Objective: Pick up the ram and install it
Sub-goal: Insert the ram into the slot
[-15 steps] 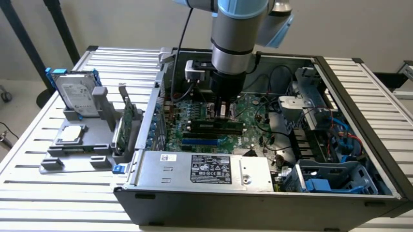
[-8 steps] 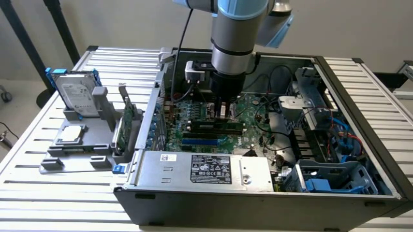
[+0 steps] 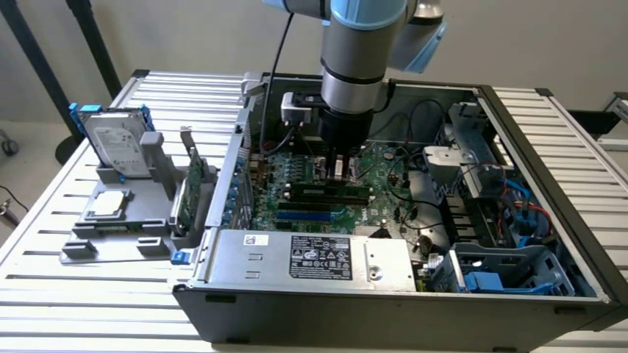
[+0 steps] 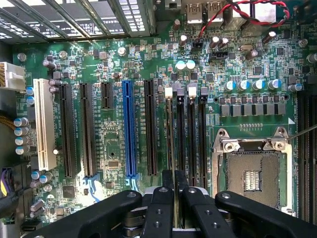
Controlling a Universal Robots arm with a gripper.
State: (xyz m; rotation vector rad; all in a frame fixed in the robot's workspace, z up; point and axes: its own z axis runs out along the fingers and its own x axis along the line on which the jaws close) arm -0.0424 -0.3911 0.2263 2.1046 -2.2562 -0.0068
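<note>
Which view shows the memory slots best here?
The wrist view: the memory slots run as four parallel black strips beside the CPU socket, seen straight on. In the exterior view the memory slots lie slanted and partly behind the gripper.

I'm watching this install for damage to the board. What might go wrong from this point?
1. The gripper is low inside the case, right at four memory slots packed side by side. A small offset might press the ram onto a slot wall or into the wrong slot.
2. The open CPU socket lies directly beside those slots. A sideways slip could strike its exposed contacts.
</note>
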